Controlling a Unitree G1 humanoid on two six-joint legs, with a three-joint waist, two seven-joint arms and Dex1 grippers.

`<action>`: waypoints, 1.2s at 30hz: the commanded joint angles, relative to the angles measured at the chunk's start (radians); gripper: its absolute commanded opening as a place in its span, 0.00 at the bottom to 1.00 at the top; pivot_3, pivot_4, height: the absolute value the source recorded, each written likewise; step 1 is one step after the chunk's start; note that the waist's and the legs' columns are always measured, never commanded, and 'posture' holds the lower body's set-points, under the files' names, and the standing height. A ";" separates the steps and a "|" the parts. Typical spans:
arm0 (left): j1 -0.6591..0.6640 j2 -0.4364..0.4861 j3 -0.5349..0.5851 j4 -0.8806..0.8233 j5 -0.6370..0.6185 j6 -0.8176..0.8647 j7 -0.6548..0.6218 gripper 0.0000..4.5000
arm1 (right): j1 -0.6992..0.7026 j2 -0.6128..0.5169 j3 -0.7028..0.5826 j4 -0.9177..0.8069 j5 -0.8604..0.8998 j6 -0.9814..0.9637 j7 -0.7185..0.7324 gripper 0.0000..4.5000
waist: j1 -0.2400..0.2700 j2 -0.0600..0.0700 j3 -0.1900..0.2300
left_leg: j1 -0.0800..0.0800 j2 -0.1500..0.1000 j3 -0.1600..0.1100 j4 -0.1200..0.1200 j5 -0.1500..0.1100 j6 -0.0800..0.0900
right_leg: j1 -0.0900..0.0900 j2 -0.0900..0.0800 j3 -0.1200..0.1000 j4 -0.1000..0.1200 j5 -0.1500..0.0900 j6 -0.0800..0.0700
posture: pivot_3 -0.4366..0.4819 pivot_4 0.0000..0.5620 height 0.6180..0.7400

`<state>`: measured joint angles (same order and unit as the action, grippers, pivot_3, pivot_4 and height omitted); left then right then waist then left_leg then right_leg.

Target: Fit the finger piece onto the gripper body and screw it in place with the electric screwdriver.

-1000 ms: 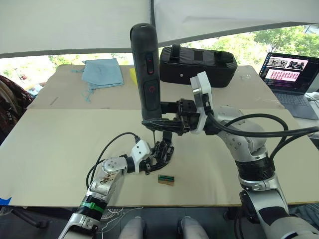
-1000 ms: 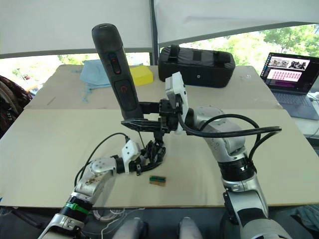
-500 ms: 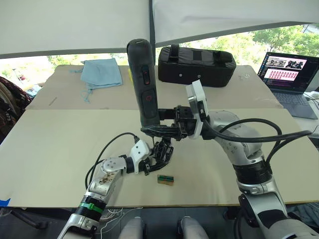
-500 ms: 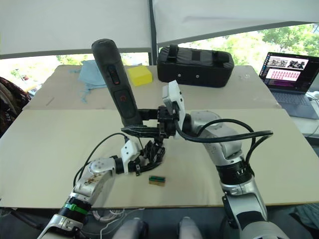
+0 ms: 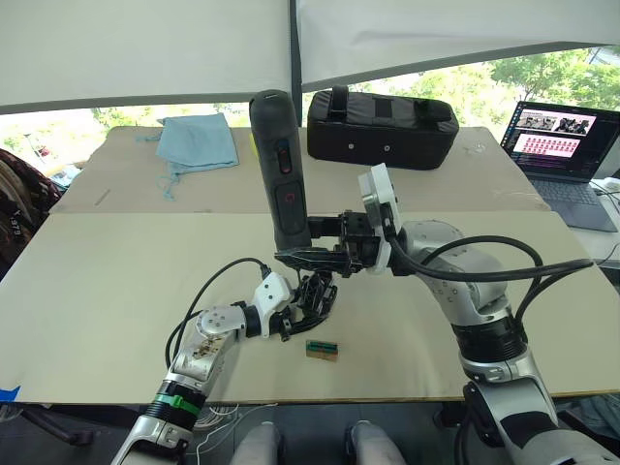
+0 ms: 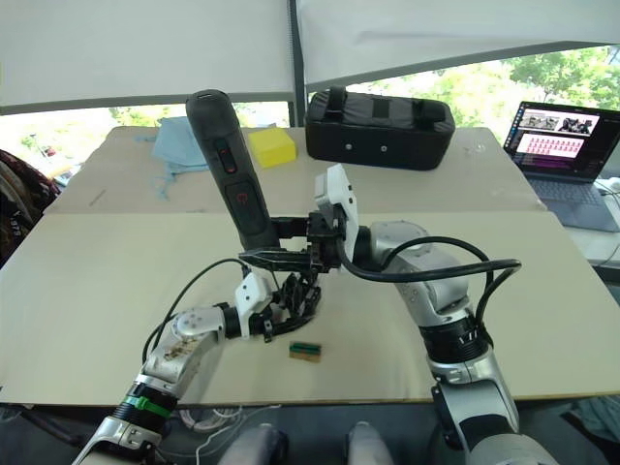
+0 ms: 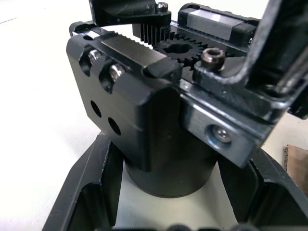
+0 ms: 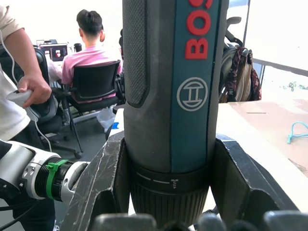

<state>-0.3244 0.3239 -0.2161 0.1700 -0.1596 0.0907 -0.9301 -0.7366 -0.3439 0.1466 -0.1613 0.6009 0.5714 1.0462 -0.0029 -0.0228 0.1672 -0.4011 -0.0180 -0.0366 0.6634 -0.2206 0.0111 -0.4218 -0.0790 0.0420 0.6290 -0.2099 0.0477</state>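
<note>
Electric screwdriver [image 5: 282, 170] near-upright, bit down, clamped in right hand [image 5: 315, 259], left hand [image 5: 295, 312] gripping gripper body [image 7: 159, 120]

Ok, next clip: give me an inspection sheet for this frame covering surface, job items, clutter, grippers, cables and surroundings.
Surface: pale table, bare across most of the near half.
Job's things: electric screwdriver upright, bit end down over the gripper body standing on the table. Finger piece: cannot tell it apart.
Clutter: small green-and-brown block near the front edge; blue cloth, yellow block and black bag at the far side.
Grippers: right gripper shut on the screwdriver; left gripper shut on the gripper body's base.
Cables: black cables loop along both arms.
Surroundings: open laptop at far right; seated person in the right wrist view.
</note>
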 commanded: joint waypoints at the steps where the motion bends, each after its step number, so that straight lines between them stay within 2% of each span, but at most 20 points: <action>1: 0.022 -0.001 -0.044 0.017 0.012 0.032 -0.022 0.51 | -0.015 0.006 -0.018 -0.033 0.006 -0.042 0.003 0.42 | 0.000 0.000 0.000 | 0.000 0.000 0.000 0.000 0.000 0.000 | 0.000 0.000 0.000 0.000 0.000 0.000 | 0.48 0.27 1.00; 36: 0.032 -0.002 -0.050 0.012 0.012 0.039 -0.023 0.51 | -0.001 0.025 -0.010 -0.012 -0.032 -0.074 -0.008 0.42 | 0.000 0.000 0.000 | 0.000 0.000 0.000 0.000 0.000 0.000 | 0.000 0.000 0.000 0.000 0.000 0.000 | 0.48 0.27 1.00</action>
<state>-0.3229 0.3234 -0.2164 0.1690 -0.1597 0.0919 -0.9297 -0.7320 -0.3259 0.1500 -0.1511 0.5635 0.5316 1.0407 -0.0029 -0.0228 0.1672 -0.4010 -0.0180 -0.0367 0.6634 -0.2206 0.0110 -0.4217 -0.0790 0.0420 0.6289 -0.2099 0.0478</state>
